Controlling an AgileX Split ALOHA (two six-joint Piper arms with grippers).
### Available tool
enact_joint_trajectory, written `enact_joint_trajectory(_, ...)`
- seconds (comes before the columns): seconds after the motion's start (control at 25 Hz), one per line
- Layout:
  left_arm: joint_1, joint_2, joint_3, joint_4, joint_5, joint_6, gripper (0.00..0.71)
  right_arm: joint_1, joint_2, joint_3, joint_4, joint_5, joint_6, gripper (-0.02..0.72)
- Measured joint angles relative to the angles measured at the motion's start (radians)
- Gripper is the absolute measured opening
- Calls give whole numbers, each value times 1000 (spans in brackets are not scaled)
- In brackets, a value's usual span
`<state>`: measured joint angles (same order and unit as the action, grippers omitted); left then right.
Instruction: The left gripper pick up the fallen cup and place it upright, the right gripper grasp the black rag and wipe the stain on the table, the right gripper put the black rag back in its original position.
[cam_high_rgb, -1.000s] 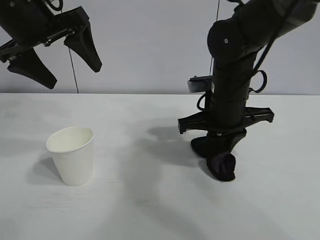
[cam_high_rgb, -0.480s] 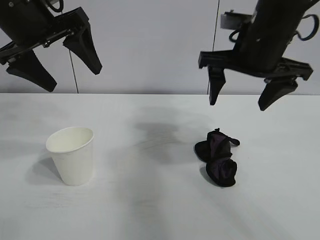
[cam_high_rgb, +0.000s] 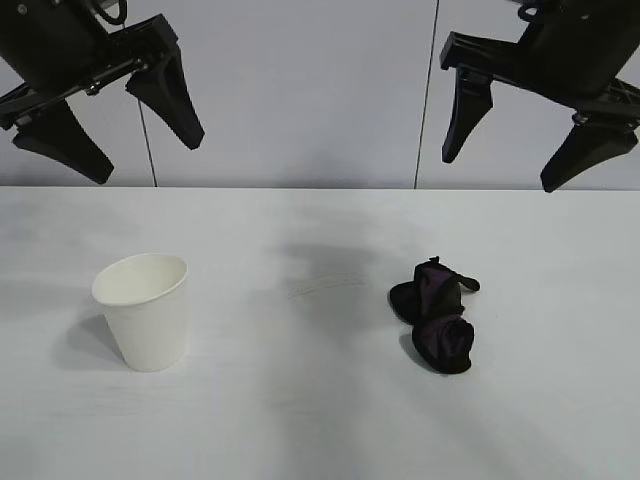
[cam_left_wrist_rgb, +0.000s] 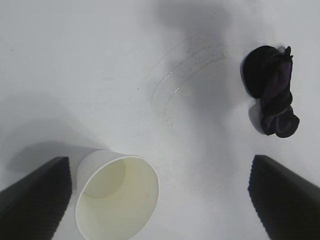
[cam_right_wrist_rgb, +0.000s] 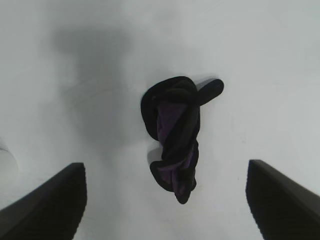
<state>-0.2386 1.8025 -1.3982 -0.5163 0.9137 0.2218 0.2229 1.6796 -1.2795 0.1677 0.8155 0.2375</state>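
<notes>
Now that your right gripper (cam_high_rgb: 540, 140) has let go of the rag (cam_high_rgb: 436, 315) and climbed clear of it, its jaws spread wide and hold nothing, it hangs high above the rag and slightly toward the rig's right. A second ago it was pressed down over the cloth; the rag now lies alone on the table (cam_high_rgb: 300, 420), bunched, with purple folds showing.

Between the rag and the cup (cam_high_rgb: 145, 310) you see only a faint curved smear (cam_left_wrist_rgb: 172, 82) where the stain should be, so wiping looks finished and the return of the rag looks done too, if that is its original spot.

Your left gripper (cam_high_rgb: 110, 120) has not moved: it hangs high above the cup, well away from the rag, jaws wide and empty. The cup stands upright, mouth up, well to the rag's left.
</notes>
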Motion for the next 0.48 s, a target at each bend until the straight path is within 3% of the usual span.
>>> enact_joint_trajectory(0.48,0,0,0,0,-20,0,693,0,0,0,4,-11,0,601)
